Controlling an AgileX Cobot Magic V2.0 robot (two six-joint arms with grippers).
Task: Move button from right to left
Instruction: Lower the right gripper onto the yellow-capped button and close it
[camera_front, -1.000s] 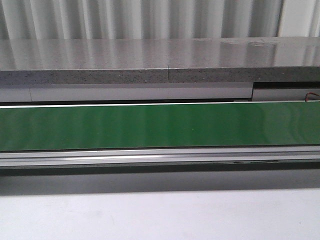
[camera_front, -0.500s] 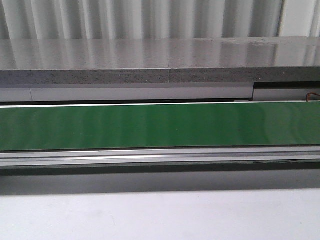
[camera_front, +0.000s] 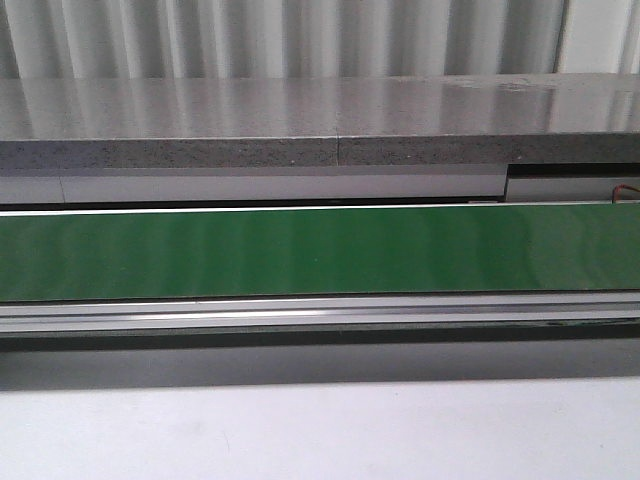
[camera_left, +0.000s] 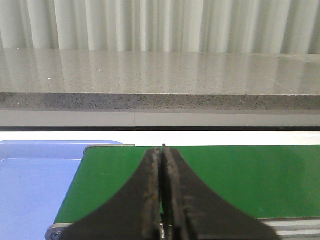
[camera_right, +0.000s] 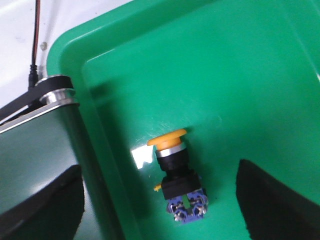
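Front view: green conveyor belt (camera_front: 320, 252) bare across the frame, grey speckled counter (camera_front: 320, 120) behind it, no arm or gripper in sight. Compared against the two earlier front frames: no visible difference, belt surface and counter unchanged. Taken to mean: transfer not yet under way as far as this view tells.

Push-button (camera_right: 176, 175) found only in the right wrist view, lying on its side on the floor of a green tray (camera_right: 240, 75), yellow-orange cap toward the tray's rim, blue terminal block toward the camera. Right gripper (camera_right: 160, 200) poised over it, jaws spread wide, one finger (camera_right: 275, 200) over the tray floor, the other over the tray wall and the belt roller (camera_right: 55, 95); no contact with the button.

Left gripper (camera_left: 162, 200) jaws pressed together, empty, held above the belt's left end, just beside a blue tray (camera_left: 35, 185).

Judged stage: pre-grasp on the right. Next requirement: descent and closure across the black collar.
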